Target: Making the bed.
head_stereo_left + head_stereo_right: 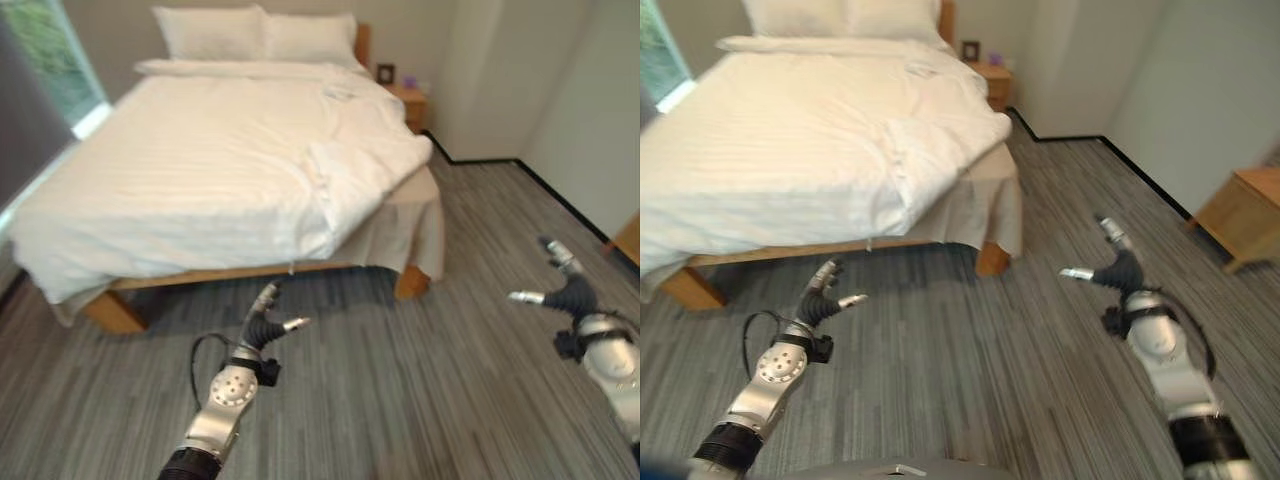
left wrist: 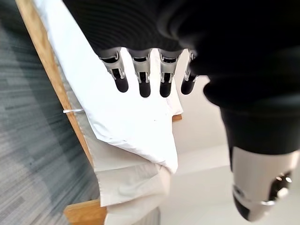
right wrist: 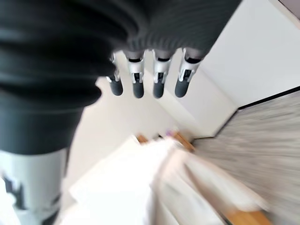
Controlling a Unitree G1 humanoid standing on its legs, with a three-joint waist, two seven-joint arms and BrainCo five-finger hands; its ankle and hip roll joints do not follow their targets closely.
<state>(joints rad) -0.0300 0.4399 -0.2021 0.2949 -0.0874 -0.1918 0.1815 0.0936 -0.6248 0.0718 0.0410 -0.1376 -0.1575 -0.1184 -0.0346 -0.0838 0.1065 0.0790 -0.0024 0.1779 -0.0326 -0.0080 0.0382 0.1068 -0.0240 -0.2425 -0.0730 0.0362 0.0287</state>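
While both hands hang empty with fingers relaxed, left hand (image 1: pixel 262 322) and right hand (image 1: pixel 568 288) well short of the bed (image 1: pixel 120 310), step closer and smooth the rumpled duvet (image 1: pixel 350 175) at its right corner.

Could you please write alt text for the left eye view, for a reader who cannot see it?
A wooden-framed bed under a rumpled white duvet, folded back at its near right corner, stands on grey striped carpet. Two white pillows lie at its head. The robot's left hand and right hand hover open, holding nothing.
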